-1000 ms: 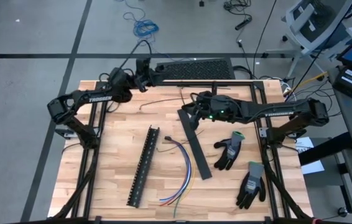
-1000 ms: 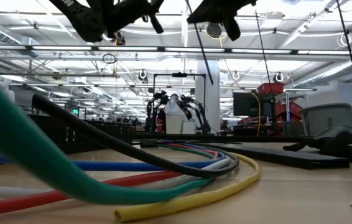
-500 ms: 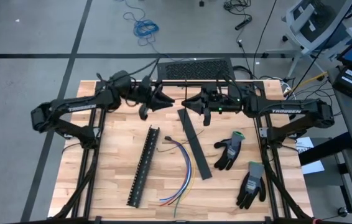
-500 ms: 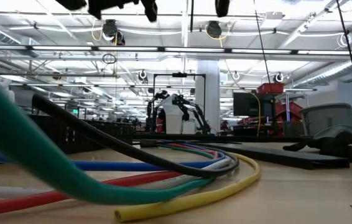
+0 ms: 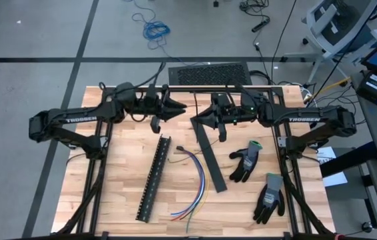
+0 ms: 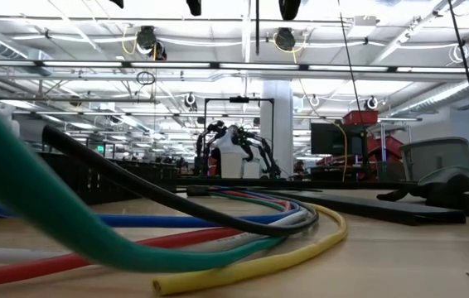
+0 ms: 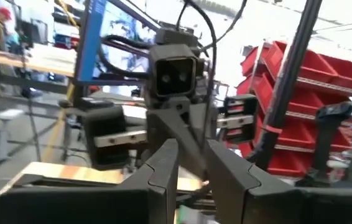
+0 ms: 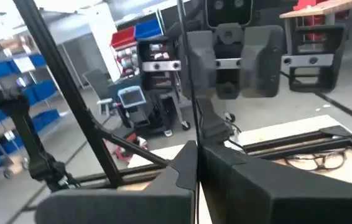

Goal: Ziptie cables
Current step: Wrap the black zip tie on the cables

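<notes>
— In the low view we see only the tips of both grippers, cut off by the upper edge.

— And the cables (image 6: pixel 135 223) fill the foreground, blurred and cropped at the left; we cannot tell where they end.

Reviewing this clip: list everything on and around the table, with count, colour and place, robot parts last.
Loose bundle of thin multicoloured wires: one, blue, purple, red, orange, yellow-green; table centre, curving toward the near edge.
Black slotted plastic strip: one; left of the wires, lying diagonally.
Flat black bar: one; right of the wires.
Dark work gloves with green cuffs: two; right part of the table, the second nearer the front.
Black mesh panel: one; beyond the table's far edge.
Wooden table: one, light.
Left claw: dark, above the far middle, holds nothing visible.
Right claw: dark, facing it, shut on a thin dark strand.
</notes>
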Controlling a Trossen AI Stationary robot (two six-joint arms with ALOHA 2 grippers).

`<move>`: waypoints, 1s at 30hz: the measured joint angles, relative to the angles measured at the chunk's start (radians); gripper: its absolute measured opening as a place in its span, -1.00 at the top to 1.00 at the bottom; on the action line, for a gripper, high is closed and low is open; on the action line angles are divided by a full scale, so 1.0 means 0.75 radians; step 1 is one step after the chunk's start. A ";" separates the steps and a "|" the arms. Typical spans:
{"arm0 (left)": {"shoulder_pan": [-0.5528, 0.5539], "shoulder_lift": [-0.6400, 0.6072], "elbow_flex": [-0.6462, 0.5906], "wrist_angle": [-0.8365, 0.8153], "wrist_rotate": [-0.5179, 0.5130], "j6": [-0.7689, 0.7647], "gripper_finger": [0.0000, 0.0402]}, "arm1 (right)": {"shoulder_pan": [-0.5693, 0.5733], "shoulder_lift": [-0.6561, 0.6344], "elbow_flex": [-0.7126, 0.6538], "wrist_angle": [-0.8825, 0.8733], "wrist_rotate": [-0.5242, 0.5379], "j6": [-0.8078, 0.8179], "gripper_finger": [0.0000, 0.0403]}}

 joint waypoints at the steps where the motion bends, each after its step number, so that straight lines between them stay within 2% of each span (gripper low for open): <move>1: -0.006 0.002 0.000 -0.003 0.000 -0.024 0.59 | -0.002 0.005 0.000 0.000 0.004 -0.011 1.00; 7: -0.021 0.028 0.000 0.044 -0.008 -0.128 0.40 | -0.023 0.069 0.000 0.054 0.013 -0.024 1.00; 14: -0.022 0.098 0.000 0.061 -0.039 -0.137 0.19 | -0.022 0.105 -0.001 0.156 0.005 0.009 1.00; 25: -0.022 0.136 0.000 0.126 -0.104 -0.124 0.19 | -0.021 0.106 -0.001 0.087 0.067 -0.003 1.00; 30: -0.022 0.136 0.000 0.137 -0.104 -0.095 0.28 | -0.022 0.106 -0.001 0.051 0.083 -0.014 1.00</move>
